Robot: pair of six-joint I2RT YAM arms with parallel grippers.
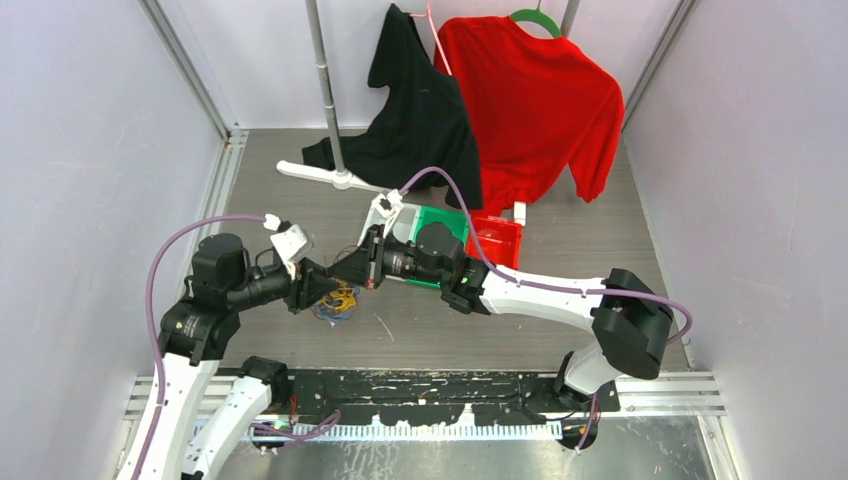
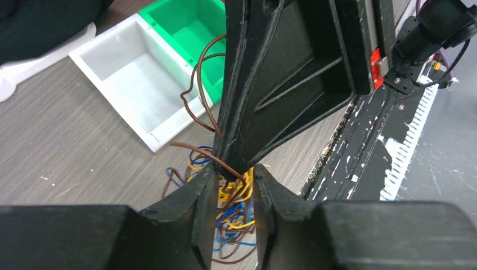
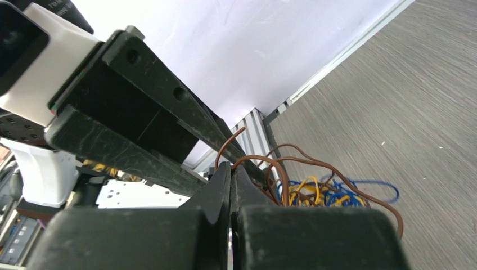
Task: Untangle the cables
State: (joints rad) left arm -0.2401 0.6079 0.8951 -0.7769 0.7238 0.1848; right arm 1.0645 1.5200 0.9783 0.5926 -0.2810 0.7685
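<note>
The cables (image 1: 338, 302), a small knot of yellow, blue and brown strands, hung in the air over the grey bench (image 1: 580, 210) left of its middle and nearer its near edge than its far one. Both arms met over the knot. The left tool (image 2: 235, 169) pointed mostly sideways, to the right, above it with its fingers (image 2: 197, 208) standing apart, and yellow and blue strands showed through the gap between them; nothing appeared to be clamped there. The right tool (image 3: 230, 167) came in from the opposite side with its tip at the mouth of the left tool's fingers. Its fingers were pressed together and looked to pinch a brown cable (image 2: 194, 90) at their tips. That strand rose in a loose loop beside the right tool, above the rest of the knot, and one free end of it stuck up past the closed tips. Behind the arms, about the middle of the bench, stood three open bins in a row: a white bin (image 2: 135, 79), a green bin (image 2: 194, 25) touching it, and a red bin (image 1: 497, 240) to the right. Along the far edge a black garment (image 1: 420, 110) and a red sweater (image 1: 535, 100) hung beside a rack pole (image 1: 325, 90).
</note>
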